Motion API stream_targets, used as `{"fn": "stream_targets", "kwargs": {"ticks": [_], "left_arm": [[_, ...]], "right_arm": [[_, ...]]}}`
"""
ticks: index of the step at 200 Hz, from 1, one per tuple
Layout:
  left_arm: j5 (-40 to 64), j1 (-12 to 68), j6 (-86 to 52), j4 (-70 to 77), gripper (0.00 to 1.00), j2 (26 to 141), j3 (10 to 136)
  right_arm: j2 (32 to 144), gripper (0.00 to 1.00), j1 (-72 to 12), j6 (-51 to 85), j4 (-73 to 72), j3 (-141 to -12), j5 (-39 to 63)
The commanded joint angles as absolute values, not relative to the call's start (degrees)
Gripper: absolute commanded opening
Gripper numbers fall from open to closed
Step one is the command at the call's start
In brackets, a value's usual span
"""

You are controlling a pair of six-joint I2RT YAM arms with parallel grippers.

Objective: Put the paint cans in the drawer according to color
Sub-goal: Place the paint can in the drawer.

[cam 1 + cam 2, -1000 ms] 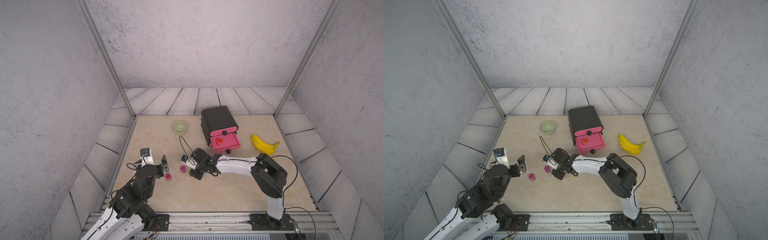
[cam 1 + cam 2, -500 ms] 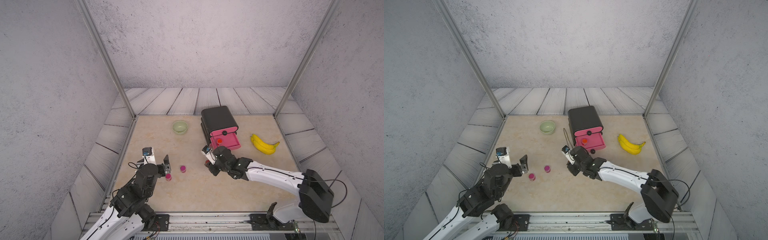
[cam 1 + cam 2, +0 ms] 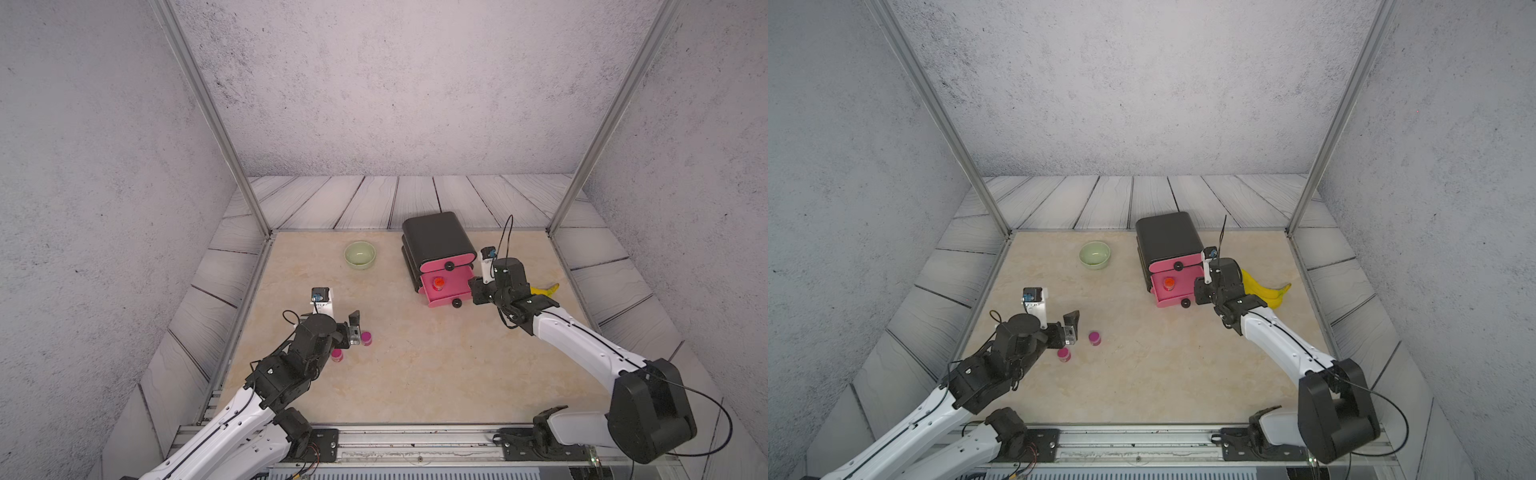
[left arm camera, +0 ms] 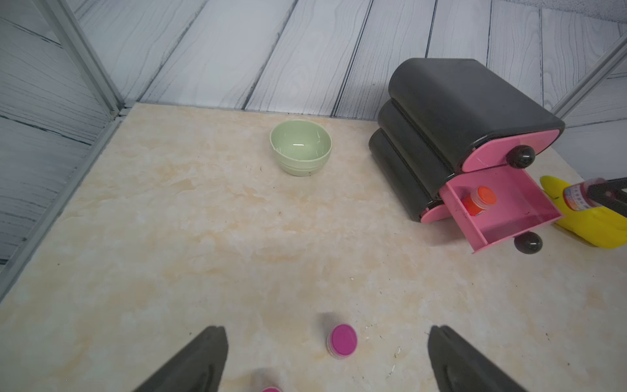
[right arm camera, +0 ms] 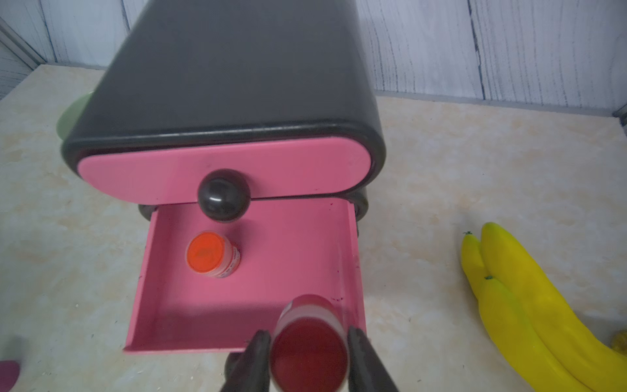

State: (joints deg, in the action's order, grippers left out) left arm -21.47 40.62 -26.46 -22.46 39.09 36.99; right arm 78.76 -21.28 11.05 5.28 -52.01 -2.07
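The drawer chest (image 3: 436, 237) is black with pink fronts, and its middle drawer (image 5: 258, 305) is pulled out. An orange-red paint can (image 5: 208, 254) stands upright inside, also visible in both top views (image 3: 437, 283) (image 3: 1169, 283). My right gripper (image 5: 308, 353) is shut on a red paint can (image 5: 308, 346), held on its side above the drawer's front right corner. Two magenta paint cans (image 3: 366, 337) (image 3: 337, 355) stand on the table. My left gripper (image 4: 327, 331) is open just behind them, well above the table, the farther can (image 4: 342, 341) still untouched.
A pale green bowl (image 3: 360, 254) sits left of the chest near the back. A yellow banana bunch (image 5: 526, 305) lies right of the drawer, partly behind my right arm in a top view (image 3: 1266, 293). Metal posts and plank walls ring the table.
My right arm has swung from beside the magenta cans across to the open drawer, carrying the red can. My left gripper has edged forward toward the magenta cans, still open.
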Motion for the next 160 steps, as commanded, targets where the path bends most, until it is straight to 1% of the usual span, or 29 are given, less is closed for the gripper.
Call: {"fn": "stream_targets", "kwargs": {"ticks": [1,31,48,53,69,87,95,109,131,141,151,160], "left_arm": [[-19.6,40.3,-27.3,-21.8,0.99,39.3,38.0],[-20.0,40.3,-27.0,-22.1,0.99,39.3,38.4],[-20.1,40.3,-26.9,-22.0,0.99,39.4,38.5],[-20.1,40.3,-26.8,-21.9,0.99,39.5,38.5],[-20.0,40.3,-26.8,-21.8,0.99,39.8,38.5],[-19.7,40.3,-26.7,-21.7,0.99,40.3,38.8],[-19.5,40.3,-26.7,-21.6,0.99,40.5,38.9],[-18.9,40.3,-26.7,-21.2,0.99,40.8,39.1],[-17.0,40.3,-26.5,-20.0,0.99,41.7,39.7],[-15.4,40.3,-26.4,-19.1,0.99,42.5,40.0],[-13.3,40.3,-26.5,-17.7,0.99,43.7,40.3],[-11.2,40.3,-26.7,-16.2,0.99,44.9,40.3]], "right_arm": [[83.3,0.36,-20.7,13.1,2.4,-55.2,-0.3],[88.7,0.36,-20.1,14.1,1.1,-58.1,-0.2],[91.6,0.39,-20.0,14.6,2.0,-60.2,0.8],[92.3,0.41,-19.9,14.6,2.7,-60.9,1.3],[93.9,0.54,-19.9,14.9,4.8,-62.8,2.2],[92.5,0.65,-20.0,15.2,4.3,-62.0,2.3],[91.0,0.68,-19.9,15.4,4.0,-61.2,1.7],[87.0,0.68,-19.9,15.3,4.3,-59.8,1.4],[76.0,0.67,-19.9,17.3,1.9,-53.2,2.0],[70.2,0.67,-20.0,20.5,-0.7,-48.3,1.8],[64.7,0.72,-19.8,25.4,-2.6,-43.2,0.7],[60.4,0.74,-19.5,30.3,-4.1,-38.6,0.5]]}}
